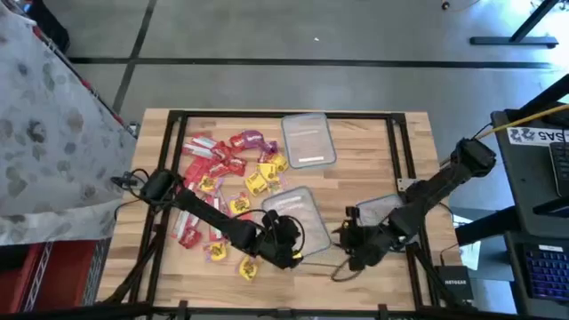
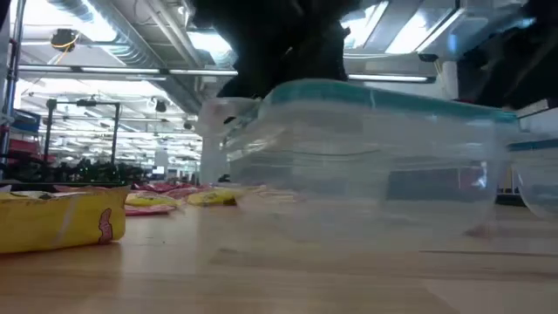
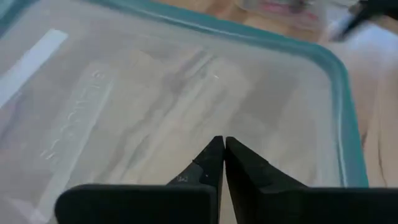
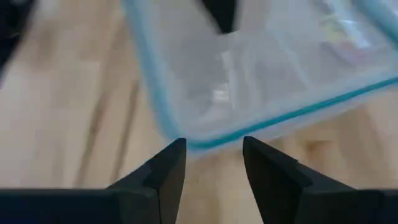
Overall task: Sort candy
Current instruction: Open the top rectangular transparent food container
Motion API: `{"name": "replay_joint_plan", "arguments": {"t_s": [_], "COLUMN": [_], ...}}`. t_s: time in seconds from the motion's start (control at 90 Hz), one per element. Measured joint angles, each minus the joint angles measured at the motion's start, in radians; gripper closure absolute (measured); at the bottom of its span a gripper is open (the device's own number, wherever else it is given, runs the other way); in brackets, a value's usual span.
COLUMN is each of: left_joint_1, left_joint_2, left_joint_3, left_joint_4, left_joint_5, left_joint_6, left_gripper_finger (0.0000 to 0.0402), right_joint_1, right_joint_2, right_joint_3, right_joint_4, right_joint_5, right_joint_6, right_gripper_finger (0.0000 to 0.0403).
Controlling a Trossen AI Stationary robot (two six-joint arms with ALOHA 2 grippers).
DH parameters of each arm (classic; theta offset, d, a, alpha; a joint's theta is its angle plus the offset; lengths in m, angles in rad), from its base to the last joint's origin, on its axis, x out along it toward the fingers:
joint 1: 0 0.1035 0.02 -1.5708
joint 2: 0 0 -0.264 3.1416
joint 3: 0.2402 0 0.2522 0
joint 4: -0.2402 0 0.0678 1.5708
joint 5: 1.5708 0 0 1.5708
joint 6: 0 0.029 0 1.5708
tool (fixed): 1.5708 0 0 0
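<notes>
The candy, red, yellow and a few purple packets, lies spread over the table's left half; one yellow packet shows close in the low view. A clear tub with a teal-rimmed lid stands at the table's middle. My left gripper is shut, its tips pointing down over the lid near the tub's near end. My right gripper is open beside the tub's right near corner, with the teal rim just beyond its fingertips. My left gripper's shut fingertips come at the tub's lid from above, slanting down, near the lid's near end. I cannot tell whether they touch the lid or stand just above it. The tub stands flat on the table.
A second clear tub stands at the far middle. Another clear tub lies under my right arm. A loose yellow packet lies by the near edge, left of my left gripper. A black frame borders the table top.
</notes>
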Motion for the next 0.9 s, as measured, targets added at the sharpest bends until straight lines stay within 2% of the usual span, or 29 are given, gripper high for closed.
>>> {"name": "replay_joint_plan", "arguments": {"t_s": [0.2,0.267,0.456,0.622,0.744,0.9], "left_joint_1": [0.002,0.002,0.001,0.001,0.001,-0.004], "left_joint_2": [0.0,0.0,0.0,0.0,0.0,0.0], "left_joint_3": [0.0,0.0,0.0,0.0,0.0,0.0], "left_joint_4": [-0.002,-0.004,-0.022,-0.042,-0.052,-0.055], "left_joint_5": [0.0,-0.003,-0.023,-0.041,-0.05,-0.055], "left_joint_6": [-0.04,-0.071,-0.221,-0.282,-0.293,-0.313], "left_gripper_finger": [0.0401,0.0401,0.0401,0.0401,0.0401,0.0401], "right_joint_1": [0.117,0.133,0.117,0.07,0.046,0.03], "right_joint_2": [0.043,0.077,0.228,0.335,0.353,0.319], "right_joint_3": [-0.002,-0.001,0.0,-0.002,-0.023,-0.127], "right_joint_4": [0.051,0.115,0.275,0.323,0.42,0.583], "right_joint_5": [0.013,0.034,0.086,0.127,0.155,0.19], "right_joint_6": [0.049,0.049,0.041,0.046,0.013,-0.018], "right_gripper_finger": [0.0256,0.0256,0.0256,0.0255,0.0255,0.0255]}}
